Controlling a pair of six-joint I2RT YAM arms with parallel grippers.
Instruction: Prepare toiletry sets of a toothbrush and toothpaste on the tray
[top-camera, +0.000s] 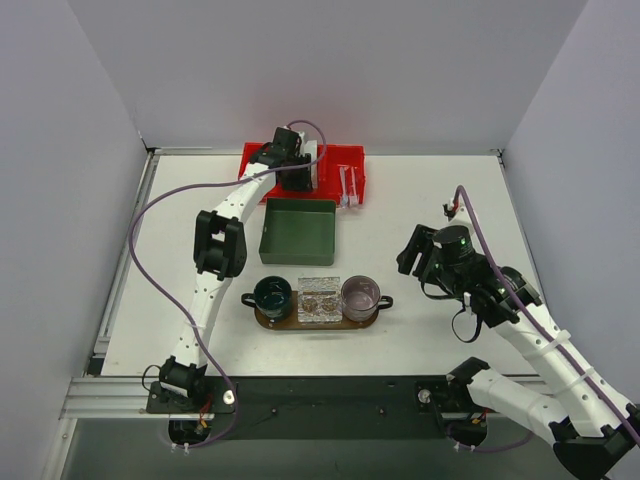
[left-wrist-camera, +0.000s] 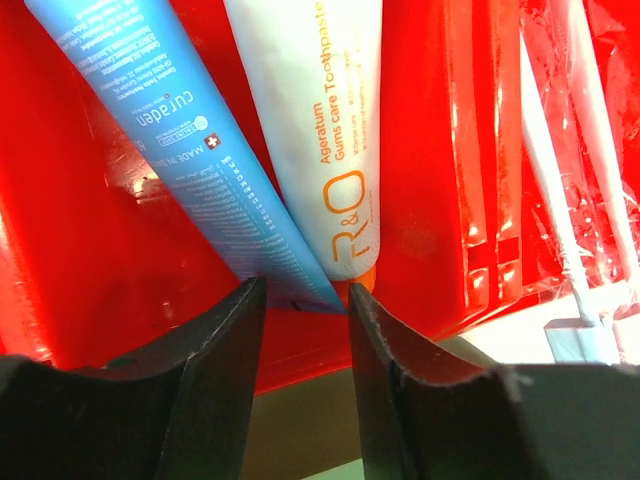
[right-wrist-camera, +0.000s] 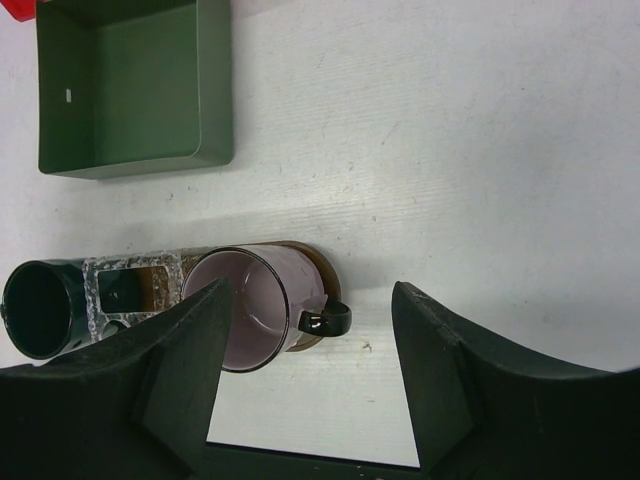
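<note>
1. Far edge: left pincer (left-wrist-camera: 305, 300) narrowed round blue tube (left-wrist-camera: 170, 130) tail in red bin (left-wrist-camera: 60, 250); gripping or not, cannot tell. Soft, light, slick, so pinch the flat crimp.
2. Near edge, middle: tray (top-camera: 300, 325).
3. Right pincer (right-wrist-camera: 308, 290) spread, empty.

The top edge of the left wrist view cuts off the blue tube (left-wrist-camera: 190, 150) and white tube (left-wrist-camera: 320, 130). The blue tube's near end lies between the fingers of the left gripper (left-wrist-camera: 303, 290), and contact cannot be told. The toothbrushes (left-wrist-camera: 575, 150), at the right, are blurred. In the right wrist view, a finger of the right gripper (right-wrist-camera: 310, 290) covers part of the pink mug (right-wrist-camera: 262, 300), and most of the tray (right-wrist-camera: 322, 263) is hidden.
</note>
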